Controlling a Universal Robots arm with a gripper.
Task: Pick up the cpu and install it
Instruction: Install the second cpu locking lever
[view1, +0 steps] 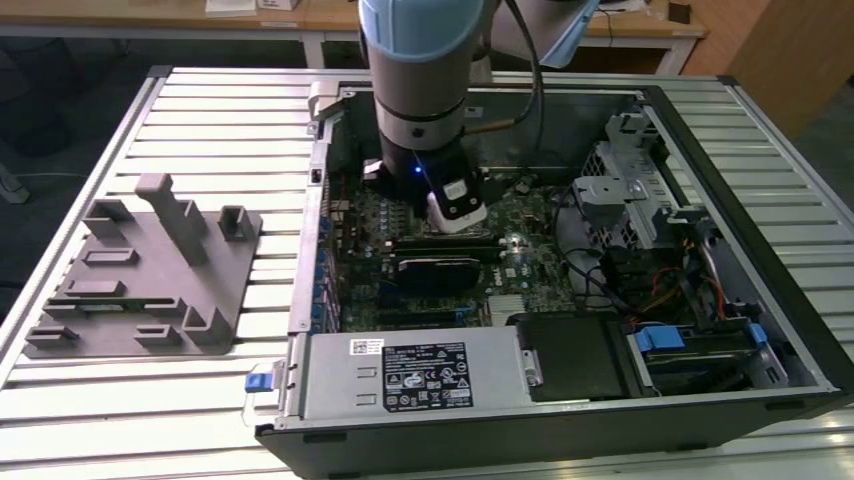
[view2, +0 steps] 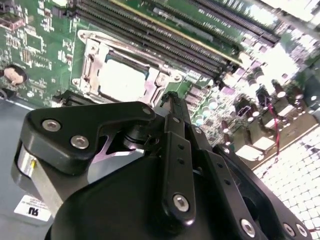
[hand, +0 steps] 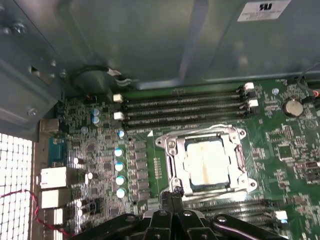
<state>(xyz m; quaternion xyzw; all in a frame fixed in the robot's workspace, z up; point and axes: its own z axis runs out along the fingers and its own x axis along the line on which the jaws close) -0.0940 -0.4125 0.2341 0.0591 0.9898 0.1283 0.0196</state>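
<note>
My gripper (hand: 172, 196) hangs over the motherboard (hand: 280, 145), its black fingers pressed together, their tips just beside the socket frame (hand: 172, 150). The cpu (hand: 205, 161) lies flat inside that open metal frame, its pale top showing. Four memory slots (hand: 185, 107) run in parallel rows just beyond the socket, between it and the grey case wall (hand: 130, 40). A row of round capacitors (hand: 119, 172) stands near the socket. A coin battery (hand: 292, 107) sits near the slots' end.

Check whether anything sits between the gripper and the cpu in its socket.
Nothing visible does. In both wrist views the cpu lies in the socket, its shiny top uncovered, and the gripper hangs just beside the socket frame.
</note>
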